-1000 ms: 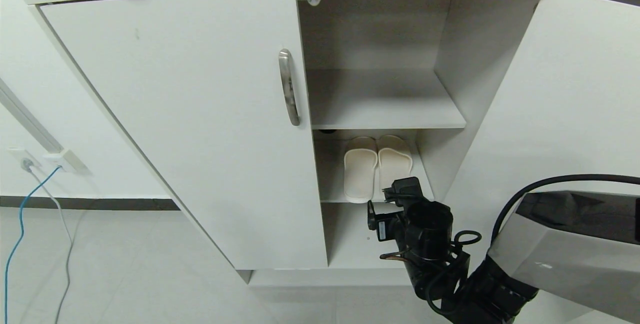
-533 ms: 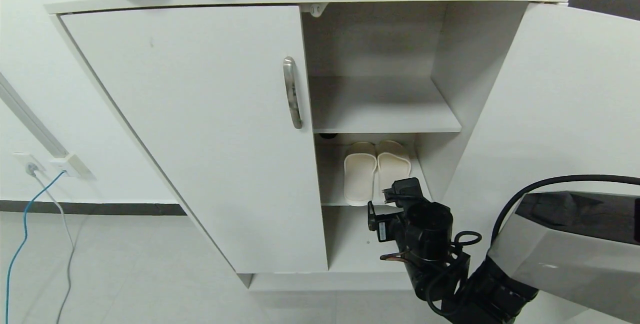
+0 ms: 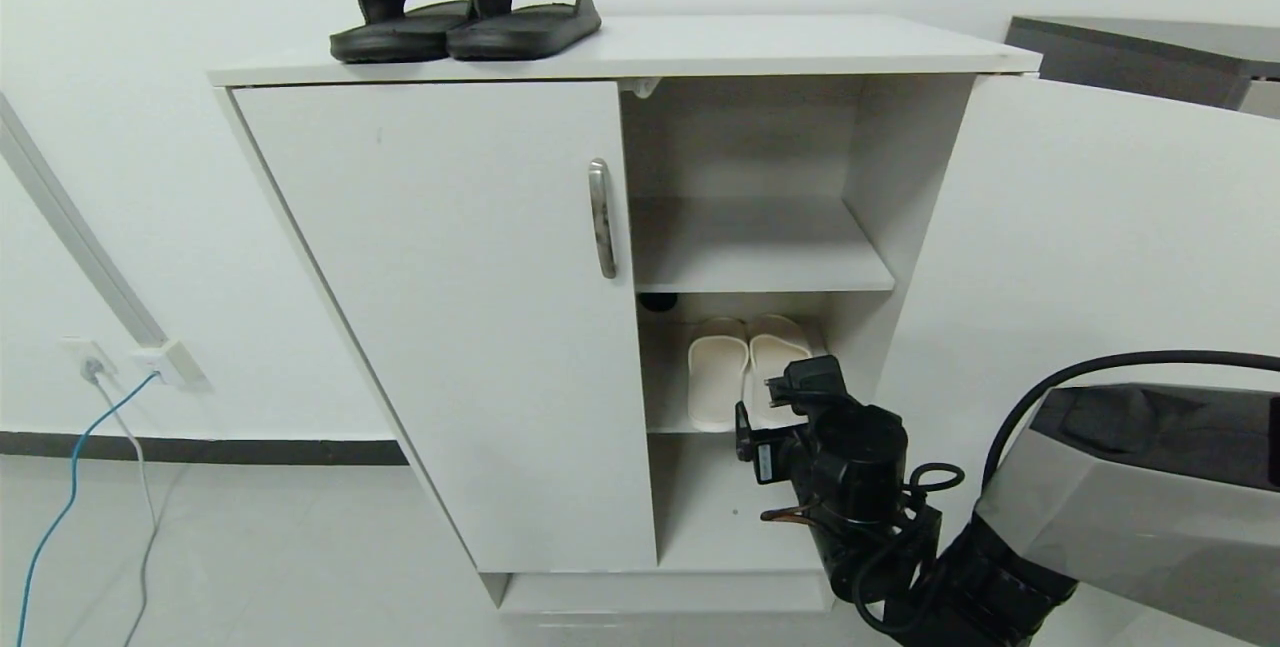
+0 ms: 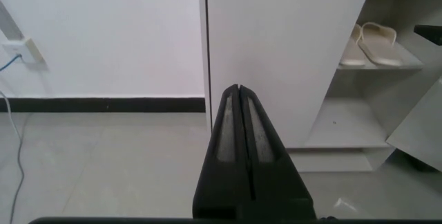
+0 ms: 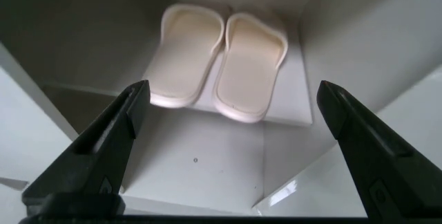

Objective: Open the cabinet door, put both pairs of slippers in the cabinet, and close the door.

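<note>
Black slippers (image 3: pixel 467 7) are seen side by side and touching on the top of the cabinet (image 3: pixel 800 42), over its left half and above the closed left door (image 3: pixel 450 307). Their long axes run from near to far. The far end is toe and the near end is heel.

The cream slippers (image 5: pixel 221 61) are already laid on the middle shelf of the right compartment, behind the open right door (image 3: pixel 1100 247), with the upper shelf (image 3: pixel 760 257) bare above them.

The right gripper (image 5: pixel 233 92) is held low, just in front of that middle shelf, with its fingers spread wide and nothing between them. The black pair therefore lies well above it and off to the left. The left gripper (image 4: pixel 239 92) is pressed fully together, holds nothing, and is pointed low at the closed left door from the near side.

Neither gripper is judged close to the black pair. The left arm is judged the better placed sideways, since the pair sits on its side of the cabinet, though a long lift would be needed by either.

In the head view the near end of the right cream slipper is partly covered by the right gripper. A small dark object (image 3: pixel 657 302) under the upper shelf cannot be made out.
</note>
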